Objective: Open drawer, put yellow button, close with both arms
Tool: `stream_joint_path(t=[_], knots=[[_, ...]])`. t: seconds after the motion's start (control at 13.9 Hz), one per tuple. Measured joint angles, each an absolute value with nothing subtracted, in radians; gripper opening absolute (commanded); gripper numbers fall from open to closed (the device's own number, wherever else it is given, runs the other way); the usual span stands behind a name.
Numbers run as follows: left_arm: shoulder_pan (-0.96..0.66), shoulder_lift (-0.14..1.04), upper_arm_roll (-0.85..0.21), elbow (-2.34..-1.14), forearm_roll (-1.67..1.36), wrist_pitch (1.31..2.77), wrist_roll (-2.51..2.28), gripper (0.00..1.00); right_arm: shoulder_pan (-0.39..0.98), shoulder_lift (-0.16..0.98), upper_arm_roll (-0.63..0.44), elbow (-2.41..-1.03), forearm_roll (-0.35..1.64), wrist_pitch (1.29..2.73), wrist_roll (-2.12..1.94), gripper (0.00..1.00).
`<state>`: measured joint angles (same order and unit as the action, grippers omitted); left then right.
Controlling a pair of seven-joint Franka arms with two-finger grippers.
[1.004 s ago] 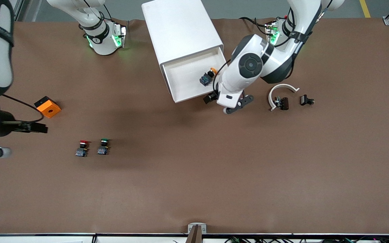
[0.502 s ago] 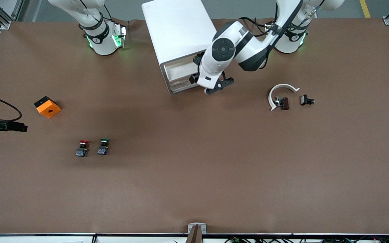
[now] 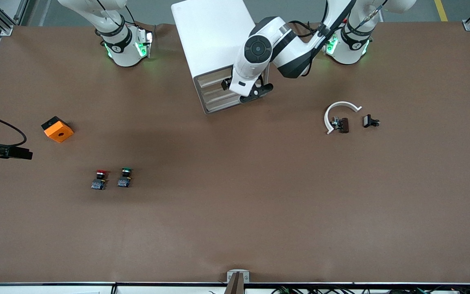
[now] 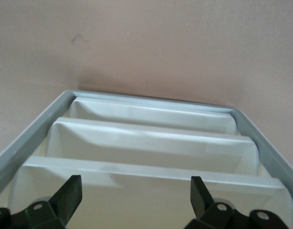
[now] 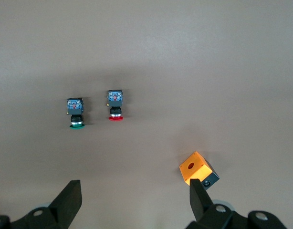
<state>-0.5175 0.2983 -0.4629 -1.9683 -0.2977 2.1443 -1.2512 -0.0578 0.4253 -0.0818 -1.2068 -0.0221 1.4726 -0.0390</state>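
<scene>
The white cabinet (image 3: 214, 34) stands between the arm bases. Its uppermost drawer (image 3: 212, 78) is shut flush with the lower cream fronts. The yellow button is hidden from every view. My left gripper (image 3: 227, 84) is at the cabinet's front, open and empty. In the left wrist view it (image 4: 134, 198) spans the slatted drawer fronts (image 4: 151, 143), with nothing between its fingers (image 4: 70, 195). My right gripper (image 3: 23, 154) is open and empty, over the table at the right arm's end, near the orange box. In the right wrist view it (image 5: 134, 198) holds nothing.
An orange box (image 3: 57, 129) (image 5: 198, 171) lies by the right gripper. A red-capped button (image 3: 99, 179) (image 5: 115, 106) and a green-capped button (image 3: 125, 177) (image 5: 76, 114) stand side by side nearer the camera. A white curved part (image 3: 339, 112) and small black parts (image 3: 371, 121) lie toward the left arm's end.
The open drawer with the yellow button inside has slid shut as my left gripper moved in against the cabinet front. My right gripper drew back toward the table's end.
</scene>
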Motion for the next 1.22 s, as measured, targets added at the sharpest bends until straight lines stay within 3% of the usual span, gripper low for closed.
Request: stream_joint_path(t=[0.29, 0.57, 0.86, 1.22], knots=[[-0.517, 0.307, -0.468, -1.973, -0.300, 2.190, -1.265, 1.00, -0.076, 0.419, -0.082, -1.203, -0.015, 1.483, -0.039, 1.00], [-0.491, 0.323, -0.441, -1.953, -0.291, 2.217, -1.280, 1.00, -0.076, 0.322, -0.076, -1.201, 0.001, 1.422, -0.039, 1.00], [-0.331, 0.316, -0.419, -1.912, -0.163, 2.216, -1.270, 1.00, -0.077, 0.215, -0.075, -1.249, 0.008, 1.361, -0.039, 1.00], [-0.152, 0.306, -0.416, -1.787, -0.029, 2.212, -1.257, 1.00, -0.075, 0.132, -0.069, -1.383, 0.011, 1.416, -0.039, 1.00]])
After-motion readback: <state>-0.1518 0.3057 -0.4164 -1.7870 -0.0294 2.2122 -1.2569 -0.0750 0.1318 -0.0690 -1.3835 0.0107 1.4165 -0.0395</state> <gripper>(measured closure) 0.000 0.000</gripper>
